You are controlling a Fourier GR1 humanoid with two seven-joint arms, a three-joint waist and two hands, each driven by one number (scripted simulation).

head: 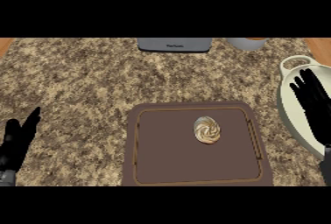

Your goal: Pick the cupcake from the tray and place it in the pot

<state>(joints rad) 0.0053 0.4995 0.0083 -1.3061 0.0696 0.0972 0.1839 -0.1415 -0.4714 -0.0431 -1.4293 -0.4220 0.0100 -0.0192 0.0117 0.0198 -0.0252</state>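
Head view is showing the cupcake sitting on the tray, untouched; the right robot hand, fingers spread over the pot, is nearer than the left robot hand, also released.

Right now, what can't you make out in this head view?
- Pot: its inside is largely hidden by the right hand; the right edge cuts it off.
- Grey appliance and cup: cut off by the top edge.
- Left hand: forearm mostly cut off at the lower left.
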